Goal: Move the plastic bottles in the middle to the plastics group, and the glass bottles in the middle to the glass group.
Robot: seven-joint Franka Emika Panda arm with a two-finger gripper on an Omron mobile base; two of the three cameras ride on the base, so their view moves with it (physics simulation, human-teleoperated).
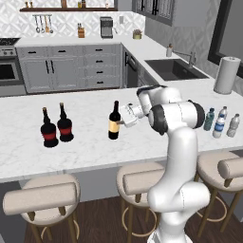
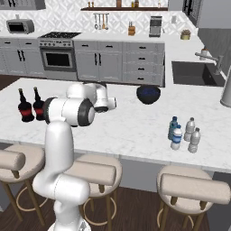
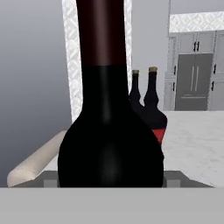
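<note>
1. The gripper (image 1: 124,122) reaches sideways from the arm and meets the wine bottle (image 1: 114,121) at label height. Its jaws sit part-way in, closed on the bottle's body, in the left base view.
2. The wine bottle stands upright on the marble island counter (image 1: 85,147), directly in front of the gripper.
3. In the hand view the wine bottle (image 3: 108,131) looms directly ahead, its shoulder and neck very close to the camera; whether the fingertips touch it cannot be told there.
4. Left of the wine bottle, well apart from it, the two red-labelled bottles (image 1: 57,127) stand upright, just beside each other. The hand view shows them (image 3: 148,109) behind the wine bottle.
5. Right of the wine bottle, beyond the arm, the small water bottles (image 1: 214,121) stand in a tight cluster with a greyish-clear bottle (image 1: 233,125).
6. The right base view shows that cluster (image 2: 184,133) as four bottles, and a dark bowl (image 2: 148,94) on the counter; the arm hides the wine bottle there.
</note>
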